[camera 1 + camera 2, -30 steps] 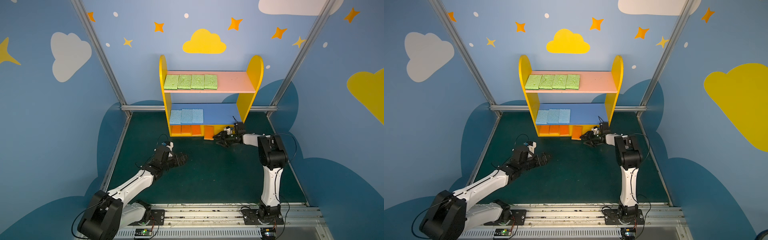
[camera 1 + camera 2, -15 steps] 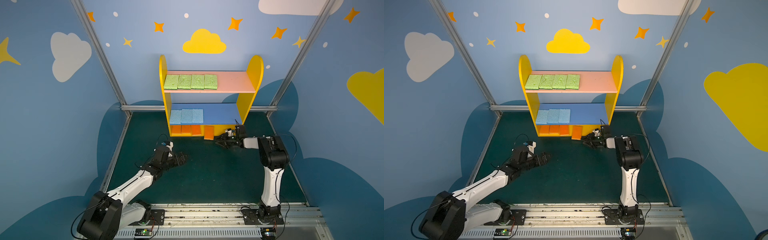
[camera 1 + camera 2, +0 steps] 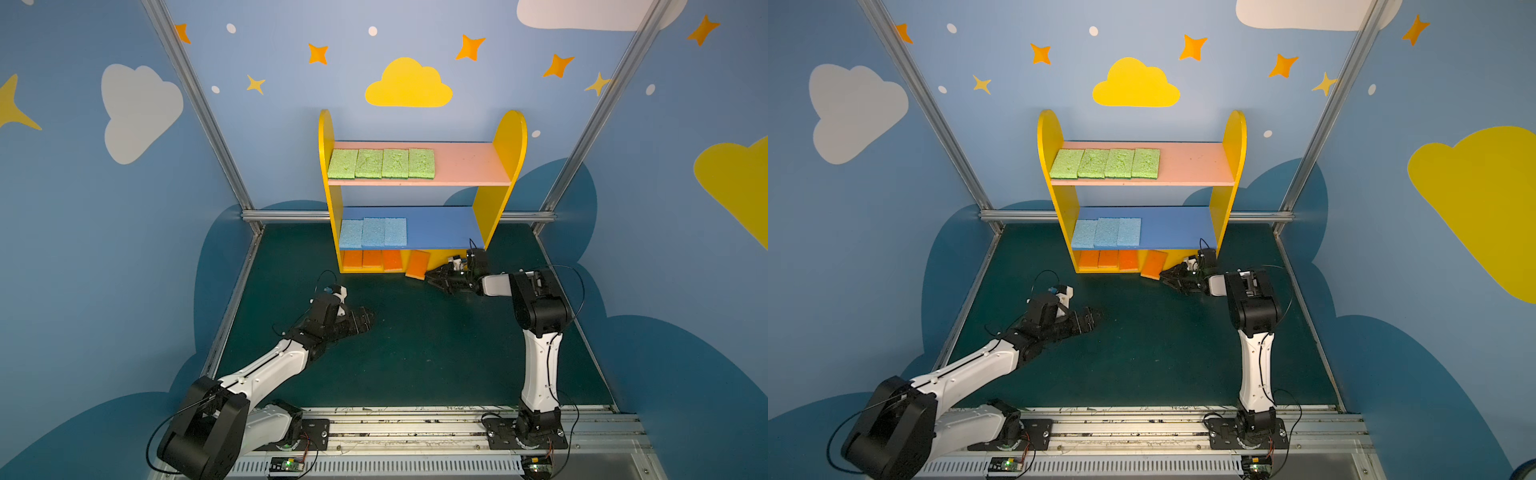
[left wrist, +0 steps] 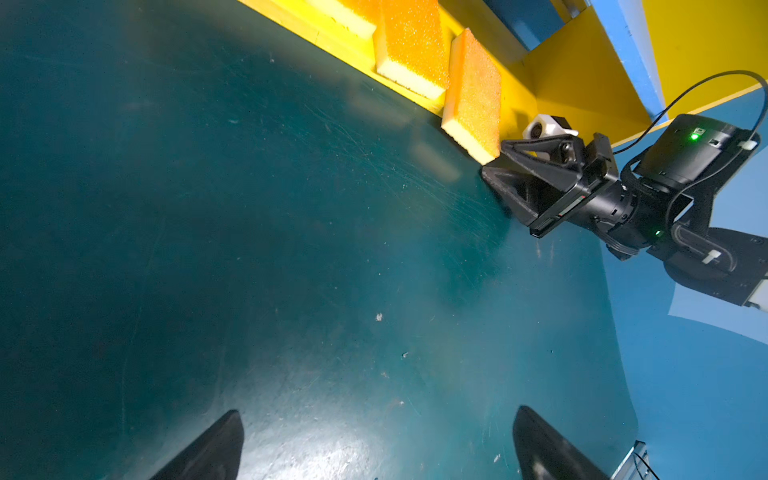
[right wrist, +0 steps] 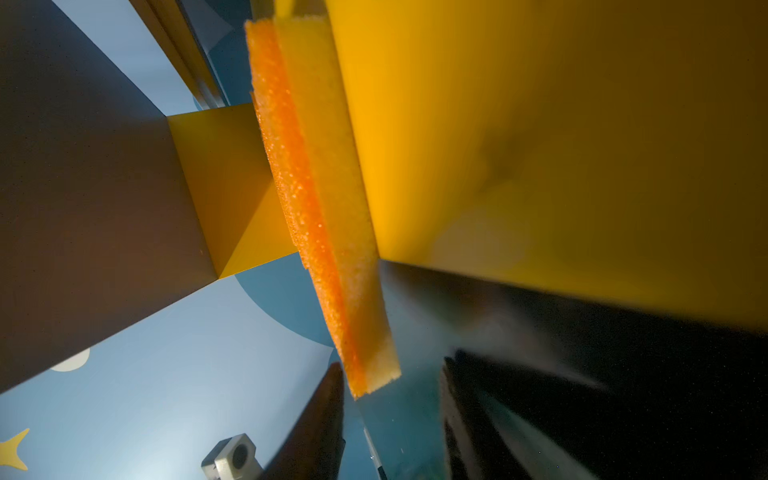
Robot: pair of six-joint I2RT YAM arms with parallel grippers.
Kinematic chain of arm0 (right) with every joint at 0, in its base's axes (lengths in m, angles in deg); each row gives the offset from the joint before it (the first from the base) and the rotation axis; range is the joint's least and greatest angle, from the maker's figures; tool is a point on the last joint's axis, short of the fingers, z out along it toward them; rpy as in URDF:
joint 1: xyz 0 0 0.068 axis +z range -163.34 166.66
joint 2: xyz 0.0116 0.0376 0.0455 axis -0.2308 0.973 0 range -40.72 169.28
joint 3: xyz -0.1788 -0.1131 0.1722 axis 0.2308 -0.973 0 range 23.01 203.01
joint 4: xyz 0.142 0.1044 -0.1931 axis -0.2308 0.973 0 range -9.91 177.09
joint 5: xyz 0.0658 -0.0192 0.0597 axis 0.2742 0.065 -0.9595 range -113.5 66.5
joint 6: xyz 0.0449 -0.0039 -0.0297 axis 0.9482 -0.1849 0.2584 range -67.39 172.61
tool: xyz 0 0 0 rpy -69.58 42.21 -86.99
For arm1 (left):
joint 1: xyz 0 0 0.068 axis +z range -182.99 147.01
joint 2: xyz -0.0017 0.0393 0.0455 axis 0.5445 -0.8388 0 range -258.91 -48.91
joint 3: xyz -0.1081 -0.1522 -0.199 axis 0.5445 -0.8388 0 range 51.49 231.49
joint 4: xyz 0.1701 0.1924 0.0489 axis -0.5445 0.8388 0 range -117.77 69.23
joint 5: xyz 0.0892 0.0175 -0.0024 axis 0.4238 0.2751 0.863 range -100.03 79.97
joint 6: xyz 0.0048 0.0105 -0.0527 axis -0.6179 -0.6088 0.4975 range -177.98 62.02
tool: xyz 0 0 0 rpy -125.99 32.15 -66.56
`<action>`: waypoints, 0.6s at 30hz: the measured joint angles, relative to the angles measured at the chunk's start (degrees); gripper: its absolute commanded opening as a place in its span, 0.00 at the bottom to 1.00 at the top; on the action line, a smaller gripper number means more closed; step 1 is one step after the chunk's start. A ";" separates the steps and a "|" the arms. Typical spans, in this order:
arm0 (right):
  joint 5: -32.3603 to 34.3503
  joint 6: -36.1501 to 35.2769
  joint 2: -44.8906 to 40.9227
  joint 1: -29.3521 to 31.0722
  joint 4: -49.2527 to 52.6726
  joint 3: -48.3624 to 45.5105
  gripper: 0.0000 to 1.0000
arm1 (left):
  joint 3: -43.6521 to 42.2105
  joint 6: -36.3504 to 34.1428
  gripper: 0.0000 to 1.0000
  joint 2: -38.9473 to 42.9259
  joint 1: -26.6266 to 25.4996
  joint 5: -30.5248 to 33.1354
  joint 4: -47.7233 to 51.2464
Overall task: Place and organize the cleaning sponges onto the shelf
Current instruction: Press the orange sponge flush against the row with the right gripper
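Observation:
The shelf [image 3: 505, 166] [image 3: 1231, 166] stands at the back. Several green cleaning sponges [image 3: 381, 163] lie on its pink board. Three blue ones [image 3: 373, 232] lie on the blue board and three orange ones [image 3: 372, 259] on the yellow base. A further orange sponge [image 3: 417, 264] [image 3: 1153, 264] [image 4: 473, 95] [image 5: 324, 208] leans tilted over the base's front edge. My right gripper [image 3: 430, 277] [image 3: 1165, 276] [image 4: 494, 164] [image 5: 392, 365] lies low on the mat. Its jaws stand apart around that sponge's lower corner, with a gap on one side. My left gripper [image 3: 368, 318] [image 3: 1096, 316] [image 4: 378, 415] is open and empty over the mat.
The dark green mat [image 3: 415, 353] is boxed in by blue walls with metal corner posts [image 3: 199, 108]. The shelf's right side panel stands just behind my right wrist. A metal rail [image 3: 415, 419] carrying both arm bases runs along the front edge.
My right gripper has shifted slightly at the tilted orange sponge's corner, and its jaws have narrowed a little. The sponge still leans on the base edge. The left arm has not moved.

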 measured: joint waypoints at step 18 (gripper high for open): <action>2.14 0.42 0.02 2.32 -1.25 -0.31 0.39 | -0.55 0.37 0.99 -0.61 0.00 0.11 -0.63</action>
